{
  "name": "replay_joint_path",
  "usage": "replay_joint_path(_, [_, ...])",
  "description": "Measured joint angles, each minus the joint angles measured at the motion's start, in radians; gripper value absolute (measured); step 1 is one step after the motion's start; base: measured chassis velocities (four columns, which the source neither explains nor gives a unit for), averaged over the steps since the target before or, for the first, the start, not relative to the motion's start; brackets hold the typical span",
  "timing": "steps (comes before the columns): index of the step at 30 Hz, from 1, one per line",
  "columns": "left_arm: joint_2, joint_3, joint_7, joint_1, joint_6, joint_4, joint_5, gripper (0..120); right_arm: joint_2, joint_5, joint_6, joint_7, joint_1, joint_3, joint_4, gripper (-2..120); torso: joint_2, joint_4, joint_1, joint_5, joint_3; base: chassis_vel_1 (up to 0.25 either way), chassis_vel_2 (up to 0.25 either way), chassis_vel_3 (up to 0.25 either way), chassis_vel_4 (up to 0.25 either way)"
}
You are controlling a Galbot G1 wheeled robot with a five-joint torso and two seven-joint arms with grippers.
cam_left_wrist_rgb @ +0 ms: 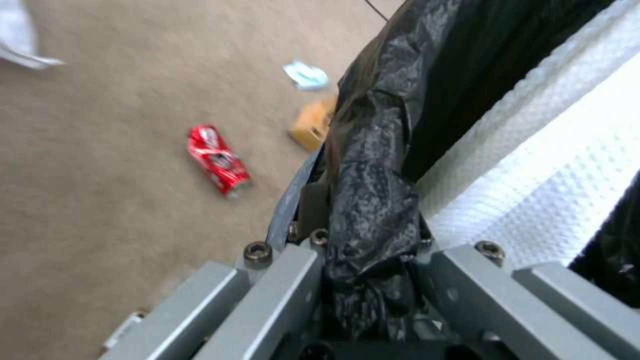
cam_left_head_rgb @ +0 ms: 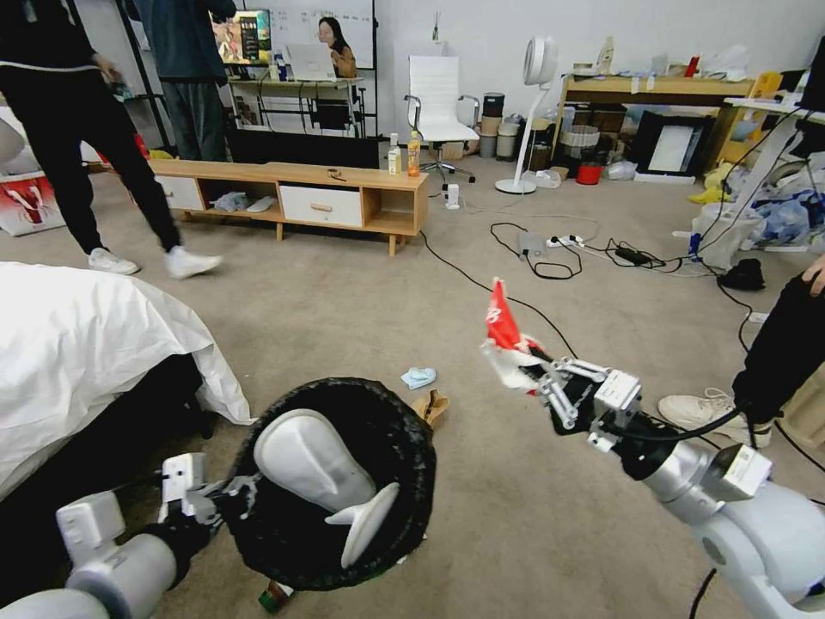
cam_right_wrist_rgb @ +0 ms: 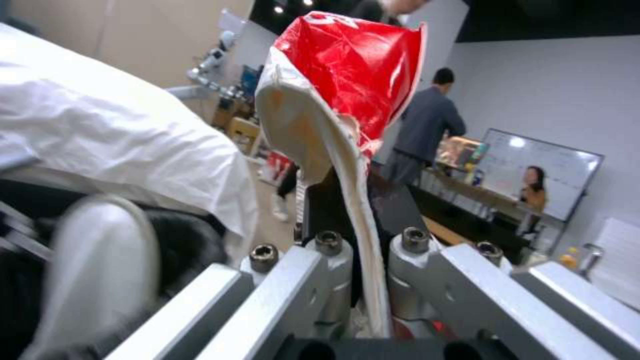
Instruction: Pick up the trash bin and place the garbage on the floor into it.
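**Operator:** Head view status. Where does the held item lie relative to the receptacle?

**Technician:** Right hand is pinching the red-and-white paper carton between pressed-together fingers. The carton stands up and forward out of the hand, long axis along the fingers, well above the floor. The trash bin lies to the robot's left of the carton and lower, nearer the robot. A clear gap of carpet separates the two.

**Operator:** Bin condition?

**Technician:** Left hand is clamped on the bin's left rim. In the left wrist view the fingers grip a bunched fold of the black liner at the rim. The bin is tilted, its mouth facing up and toward the right arm. The white lid flaps lie inside the opening and partly cover it.

**Operator:** Carton appearance?

**Technician:** Right wrist view: carton is flattened and creased, red printed face outside, pale inner surface exposed along one edge. It is light and floppy, judged likely to drop freely once released.

**Operator:** Remaining litter?

**Technician:** Still on the floor: light-blue face mask and brown paper bag just beyond the bin's far rim; crushed red can beside the bin in the left wrist view.
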Motion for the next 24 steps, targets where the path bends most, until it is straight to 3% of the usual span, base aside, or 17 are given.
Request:
replay_joint_path(1, [0.000,0.000,0.000,0.000,0.000,0.000,0.000,2,0.000,0.000,0.000,0.000,0.000,0.000,0.000,1,0.000,0.0000,0.000,0.0000,0.000,0.000,0.000,0.000,0.000])
replay_joint_path(3, [0.051,0.058,0.008,-0.045,0.000,0.041,-0.013,2,0.002,0.005,0.000,-0.003,0.000,-0.025,0.005,1,0.000,0.0001,0.000,-0.0003,0.000,0.000,0.000,0.000,0.000])
replay_joint_path(6, [0.076,0.087,0.020,-0.068,-0.001,0.059,-0.018,2,0.002,0.012,-0.002,-0.003,-0.001,-0.037,0.005,1,0.000,0.0004,0.000,0.0000,0.000,0.000,0.000,0.000,0.000])
replay_joint_path(7, [0.102,0.122,0.035,-0.096,-0.002,0.078,-0.026,2,-0.001,0.017,-0.002,-0.005,-0.003,-0.051,0.005,1,0.000,0.0003,0.000,0.0001,0.000,0.000,0.000,0.000,0.000])
replay_joint_path(8, [0.145,0.189,0.059,-0.153,-0.002,0.121,-0.041,2,-0.006,0.021,-0.002,-0.009,-0.004,-0.073,0.005,1,0.000,-0.0003,0.000,-0.0001,0.000,0.000,0.000,0.000,0.000])
replay_joint_path(9, [0.145,0.189,0.059,-0.153,-0.002,0.121,-0.041,2,-0.006,0.021,-0.002,-0.009,-0.004,-0.073,0.005,1,0.000,-0.0003,0.000,-0.0001,0.000,0.000,0.000,0.000,0.000])
replay_joint_path(11, [0.185,0.266,0.081,-0.239,-0.002,0.180,-0.050,2,-0.012,0.022,-0.001,-0.017,0.000,-0.089,0.002,1,0.000,-0.0001,0.000,0.0000,0.000,0.000,0.000,0.000,0.000])
replay_joint_path(12, [0.185,0.266,0.081,-0.239,-0.002,0.180,-0.050,2,-0.012,0.022,-0.001,-0.017,0.000,-0.089,0.002,1,0.000,-0.0001,0.000,0.0000,0.000,0.000,0.000,0.000,0.000])
replay_joint_path(14, [0.209,0.342,0.119,-0.337,-0.003,0.242,-0.052,2,-0.020,0.027,-0.001,-0.023,0.004,-0.095,-0.001,1,0.000,0.0002,0.000,0.0000,0.000,0.000,0.000,0.000,0.000])
replay_joint_path(15, [0.211,0.373,0.127,-0.376,-0.003,0.265,-0.053,2,-0.023,0.030,-0.001,-0.025,0.004,-0.095,-0.001,1,0.000,0.0002,0.000,0.0002,0.000,0.000,0.000,0.000,0.000])
replay_joint_path(16, [0.211,0.373,0.127,-0.376,-0.003,0.265,-0.053,2,-0.023,0.030,-0.001,-0.025,0.004,-0.095,-0.001,1,0.000,0.0002,0.000,0.0002,0.000,0.000,0.000,0.000,0.000])
replay_joint_path(17, [0.204,0.420,0.134,-0.431,-0.004,0.299,-0.057,2,-0.027,0.032,-0.001,-0.027,0.003,-0.095,-0.001,1,0.000,0.0000,0.000,0.0001,0.000,0.000,0.000,0.000,0.000])
replay_joint_path(18, [0.204,0.420,0.134,-0.431,-0.004,0.299,-0.057,2,-0.027,0.032,-0.001,-0.027,0.003,-0.095,-0.001,1,0.000,0.0000,0.000,0.0001,0.000,0.000,0.000,0.000,0.000])
replay_joint_path(19, [0.185,0.472,0.143,-0.481,-0.007,0.330,-0.059,2,-0.031,0.033,-0.001,-0.029,-0.002,-0.095,-0.003,1,0.000,0.0001,0.000,0.0001,0.000,0.000,0.000,0.000,0.000])
replay_joint_path(21, [0.174,0.496,0.146,-0.501,-0.008,0.341,-0.059,2,-0.032,0.033,-0.001,-0.029,-0.004,-0.095,-0.004,1,0.000,0.0002,0.000,0.0001,0.000,0.000,0.000,0.000,0.000])
replay_joint_path(23, [0.136,0.567,0.147,-0.562,-0.009,0.370,-0.066,2,-0.033,0.033,-0.001,-0.029,-0.010,-0.096,-0.013,1,0.000,-0.0001,0.000,0.0000,0.000,0.000,0.000,0.000,0.000])
replay_joint_path(24, [0.136,0.567,0.147,-0.562,-0.009,0.370,-0.066,2,-0.033,0.033,-0.001,-0.029,-0.010,-0.096,-0.013,1,0.000,-0.0001,0.000,0.0000,0.000,0.000,0.000,0.000,0.000])
